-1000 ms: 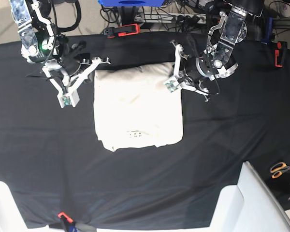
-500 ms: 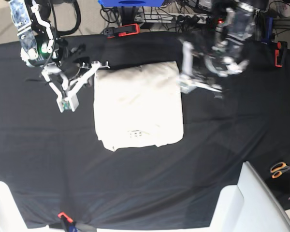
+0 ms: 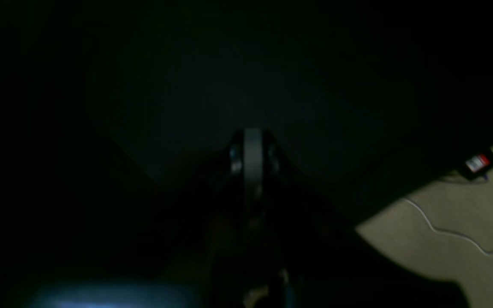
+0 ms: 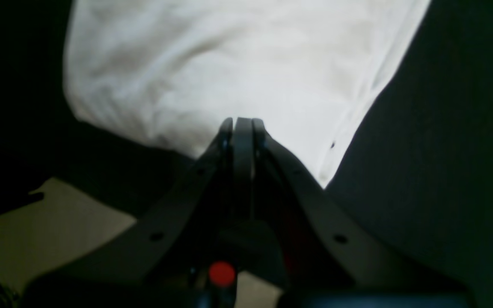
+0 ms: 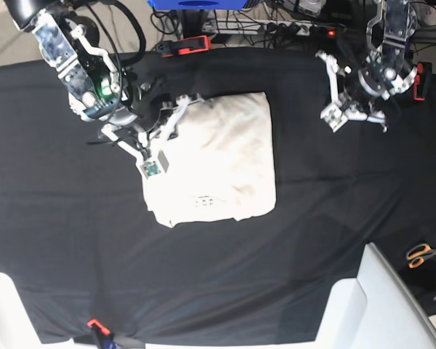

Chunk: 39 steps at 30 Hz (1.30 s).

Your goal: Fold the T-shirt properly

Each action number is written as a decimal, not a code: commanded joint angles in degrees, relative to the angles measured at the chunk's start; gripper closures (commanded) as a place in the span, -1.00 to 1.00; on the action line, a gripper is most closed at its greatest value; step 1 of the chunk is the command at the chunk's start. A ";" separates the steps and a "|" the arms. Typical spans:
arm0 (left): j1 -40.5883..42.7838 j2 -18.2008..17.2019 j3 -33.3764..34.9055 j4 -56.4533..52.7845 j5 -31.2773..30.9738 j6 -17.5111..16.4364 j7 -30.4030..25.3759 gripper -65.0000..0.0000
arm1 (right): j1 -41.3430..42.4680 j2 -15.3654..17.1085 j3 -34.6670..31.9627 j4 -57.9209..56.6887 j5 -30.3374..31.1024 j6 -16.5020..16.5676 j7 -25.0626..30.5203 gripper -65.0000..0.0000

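T-shirt: the cream T-shirt lies folded into a rough rectangle on the black cloth of the counter, a little toward the far side and near the middle; a tiny dark printed mark sits close to its near edge.
Right claw: the right claw hangs over the T-shirt's left edge as the base view shows it; its jaws are pressed together with nothing between them, and the right wrist view shows the tips meeting above the pale fabric.
Left claw: the left claw is over bare black cloth, well apart from the T-shirt, toward the far right corner of the counter; jaws clenched, empty. The left wrist view is very dark, yet the tips appear shut.
Other things: orange-handled scissors lie at the right edge; a red-and-black clamp grips the far rim of the counter.
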 commanded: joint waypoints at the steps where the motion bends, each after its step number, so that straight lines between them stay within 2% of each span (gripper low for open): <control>1: 0.43 -0.63 -0.67 1.11 -0.33 0.33 -0.70 1.00 | 0.48 0.24 0.20 -0.02 0.21 0.33 1.59 1.00; 5: 1.22 -0.63 -1.55 0.94 -0.33 0.33 -0.70 1.00 | 0.48 0.24 0.12 -4.68 0.21 0.33 3.26 1.00; 12: 1.14 -0.63 -1.55 0.94 -0.33 0.33 -0.70 1.00 | -3.22 0.33 0.03 -10.66 0.21 0.33 9.33 1.00; 18: 0.87 -0.54 -1.55 0.85 -0.33 0.33 -0.70 1.00 | -5.24 0.24 -0.06 -9.60 0.21 0.33 9.33 1.00; 21: 0.87 -0.54 -1.19 0.85 -0.33 0.33 -0.70 1.00 | -6.29 0.51 0.20 -4.77 0.21 0.24 8.98 1.00; 28: 4.48 -0.10 -1.11 4.01 -0.95 0.33 -0.96 1.00 | -11.92 6.66 0.38 8.86 0.21 0.06 9.68 1.00; 31: 8.87 1.66 -1.55 5.68 -0.95 0.33 -6.85 1.00 | -15.08 10.09 0.47 8.51 0.12 -0.46 14.08 1.00; 33: 12.04 2.09 -1.63 5.86 -0.68 0.33 -11.07 1.00 | -18.07 12.11 0.56 9.30 0.12 -4.33 16.10 1.00; 35: 15.03 2.18 -1.63 5.95 -0.42 0.33 -13.62 1.00 | -20.54 13.69 0.56 11.14 0.12 -10.05 15.40 1.00; 36: 16.52 2.27 -1.46 6.39 -0.59 0.33 -14.24 1.00 | -21.94 14.40 0.56 11.85 0.38 -13.65 14.17 1.00; 39: 21.27 2.45 -1.19 8.23 -0.77 0.33 -14.33 1.00 | -25.90 15.01 0.56 13.25 0.65 -21.65 8.89 1.00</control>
